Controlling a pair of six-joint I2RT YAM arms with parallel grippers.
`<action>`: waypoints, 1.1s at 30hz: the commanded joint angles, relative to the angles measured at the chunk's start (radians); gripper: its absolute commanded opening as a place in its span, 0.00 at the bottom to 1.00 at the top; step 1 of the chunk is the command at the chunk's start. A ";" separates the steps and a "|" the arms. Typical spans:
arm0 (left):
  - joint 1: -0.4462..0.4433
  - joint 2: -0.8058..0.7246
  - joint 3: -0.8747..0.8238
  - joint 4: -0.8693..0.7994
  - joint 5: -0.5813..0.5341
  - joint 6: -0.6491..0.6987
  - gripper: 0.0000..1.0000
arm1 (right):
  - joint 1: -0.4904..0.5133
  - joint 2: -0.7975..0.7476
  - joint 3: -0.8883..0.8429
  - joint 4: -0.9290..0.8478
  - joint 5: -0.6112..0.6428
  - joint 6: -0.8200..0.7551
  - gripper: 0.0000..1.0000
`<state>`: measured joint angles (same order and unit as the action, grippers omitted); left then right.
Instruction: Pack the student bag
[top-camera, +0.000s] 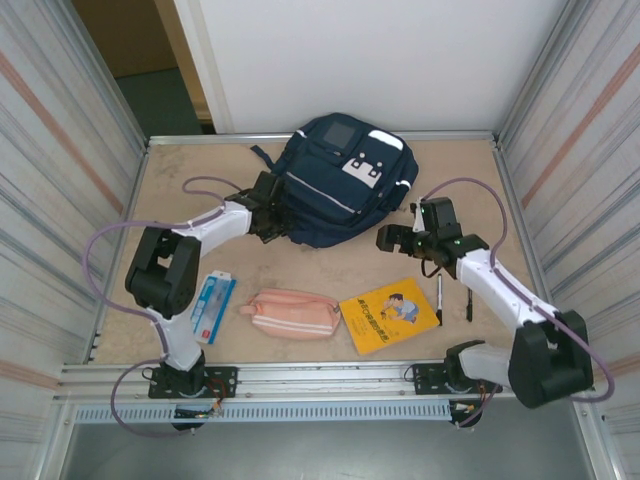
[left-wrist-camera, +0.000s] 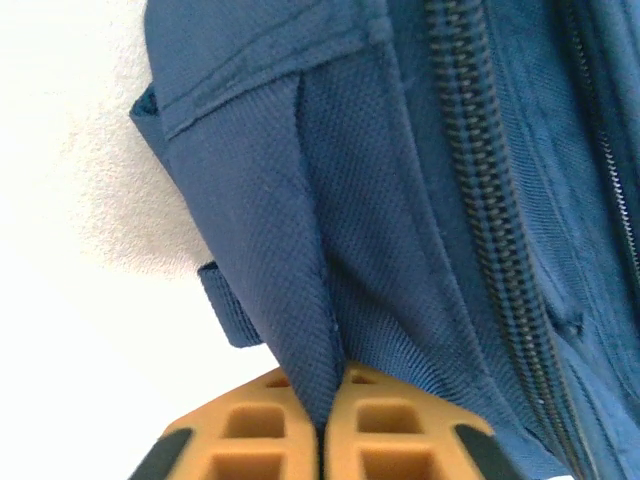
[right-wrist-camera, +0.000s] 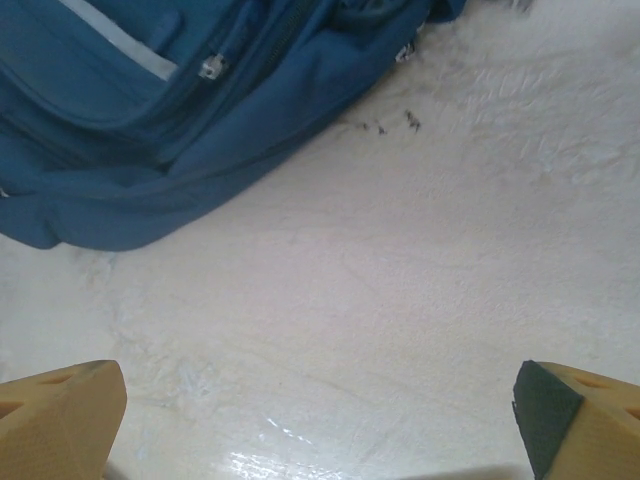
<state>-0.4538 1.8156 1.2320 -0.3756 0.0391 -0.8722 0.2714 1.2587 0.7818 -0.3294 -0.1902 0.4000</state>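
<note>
On student bag, left tool clamped — outstretched

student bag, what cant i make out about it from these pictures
- Inside of the student bag: covered by its own fabric, top view.
- zipper ends: cut off by the left wrist view's edges.
- Bag's side under the left gripper: hidden by that gripper, top view.
- yellow book title: too small, top view.

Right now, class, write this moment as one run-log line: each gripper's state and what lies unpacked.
left gripper: shut on student bag fabric | right gripper: open over table | unpacked: pink pouch, yellow book
</note>
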 joint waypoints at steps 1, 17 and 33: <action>0.001 -0.111 0.016 -0.082 -0.006 0.087 0.00 | -0.046 0.089 0.042 -0.020 -0.169 -0.074 0.96; 0.007 -0.437 0.313 -0.229 0.085 0.273 0.00 | -0.068 0.258 0.109 0.163 -0.388 -0.137 0.72; 0.008 -0.489 0.322 -0.210 0.116 0.284 0.00 | 0.027 0.297 0.065 0.339 -0.648 -0.069 0.63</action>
<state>-0.4450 1.3678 1.5188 -0.6365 0.1230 -0.6048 0.2825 1.5688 0.8703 -0.0418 -0.7643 0.3088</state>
